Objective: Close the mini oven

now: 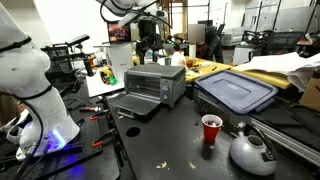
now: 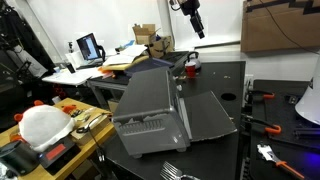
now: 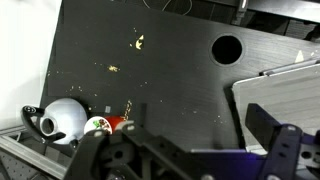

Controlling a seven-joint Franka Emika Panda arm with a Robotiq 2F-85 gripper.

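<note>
Oven [image 1: 152, 80] on dark table [image 1: 180, 140], door [image 1: 133, 104] dropped open. Gripper [image 2: 199, 30] hangs well above, fingers spread, empty. Red cup [image 1: 211, 128] and kettle [image 1: 250, 150] near.

The black two-fingered gripper [image 3: 190, 165] shows sharply along the foot of the wrist view: fingertips in sight, jaws wide open. It half covers a red plastic cup [image 3: 100, 125] near an edge of the black desk [image 3: 160, 80], and a pale-framed dark panel [image 3: 285, 85] that runs off the right side, too little showing to name. In an exterior view the boxy silver-grey mini oven [image 2: 150, 100] stands behind the cup.
</note>
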